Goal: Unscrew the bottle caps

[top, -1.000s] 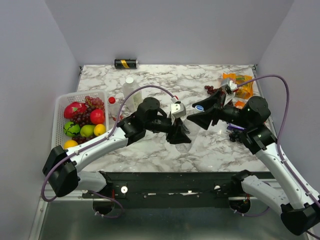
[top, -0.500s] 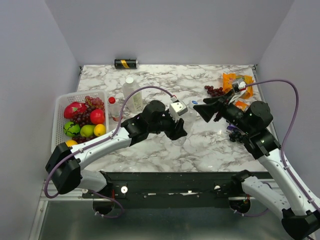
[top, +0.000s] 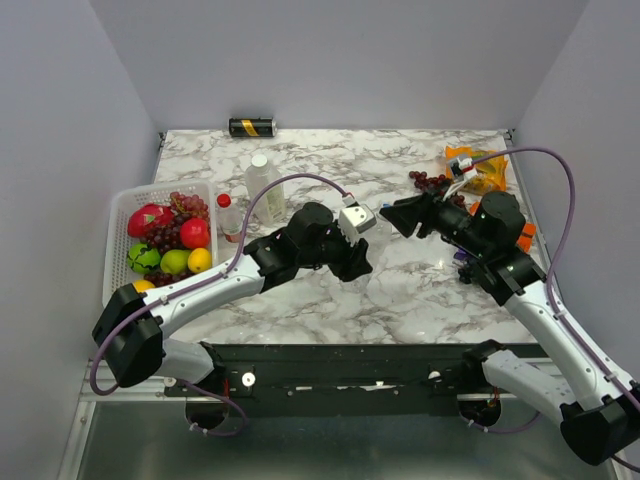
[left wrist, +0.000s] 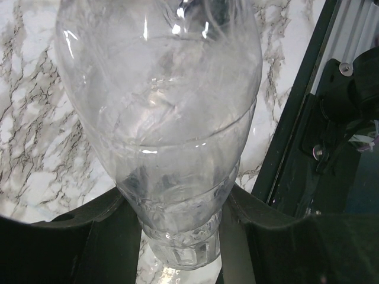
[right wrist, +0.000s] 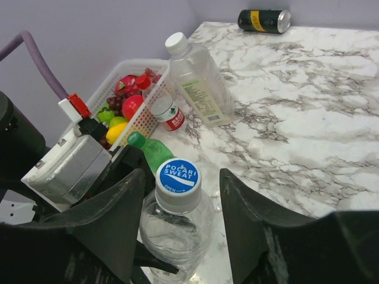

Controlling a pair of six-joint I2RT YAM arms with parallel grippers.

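My left gripper (left wrist: 180, 234) is shut on the lower body of a large clear bottle (left wrist: 160, 100), and in the top view this gripper (top: 352, 264) sits at mid table. The bottle's blue-and-white cap (right wrist: 179, 182) stands between the fingers of my right gripper (right wrist: 180, 198), which is open with a gap on each side of the cap. In the top view the right gripper (top: 393, 215) points left toward the left one. Behind stand a second large clear bottle with a white cap (right wrist: 198, 86), a small red-labelled bottle (right wrist: 167, 111) and a small green bottle (right wrist: 151, 152).
A white basket (top: 118, 215) of fruit sits at the left edge. A black-and-gold can (top: 252, 127) lies at the back. Dark grapes (top: 425, 180) and an orange packet (top: 482, 166) lie at the back right. The black front rail (left wrist: 296, 118) is close to the held bottle.
My right gripper has turned a little at the bottle's cap, its jaws narrower than before. The left gripper has kept its hold and shifted the bottle slightly.
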